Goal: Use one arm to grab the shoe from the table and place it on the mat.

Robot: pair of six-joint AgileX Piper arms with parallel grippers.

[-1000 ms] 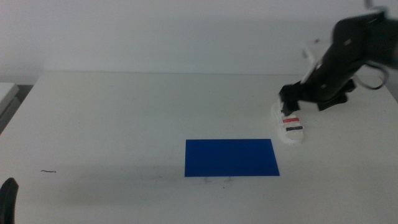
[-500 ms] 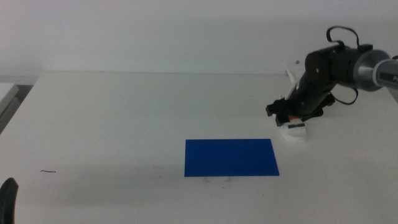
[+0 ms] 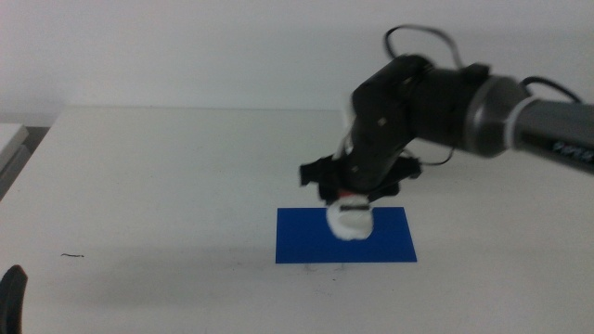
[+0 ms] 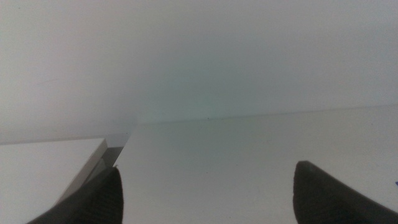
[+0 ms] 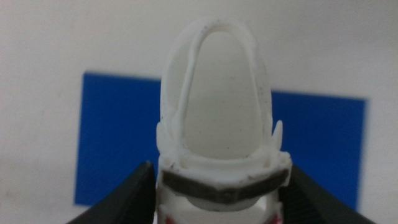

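Observation:
My right gripper (image 3: 351, 199) is shut on the white shoe (image 3: 351, 219) and holds it over the middle of the blue mat (image 3: 302, 237), near the mat's far edge. In the right wrist view the shoe (image 5: 214, 118) sits between the two dark jaws with a black strap across it, and the mat (image 5: 115, 143) lies beneath it on both sides. The right arm (image 3: 445, 97) reaches in from the right. My left gripper (image 3: 11, 297) waits at the bottom left corner; in the left wrist view its jaws stand wide apart over the white table (image 4: 211, 162).
A small dark mark (image 3: 72, 255) lies on the table (image 3: 167, 176) at the left. A pale object (image 3: 9, 139) sits beyond the table's left edge.
The right gripper closed on the shoe at the right of the table, lifted it and carried it left, over the mat. The left arm has not moved.

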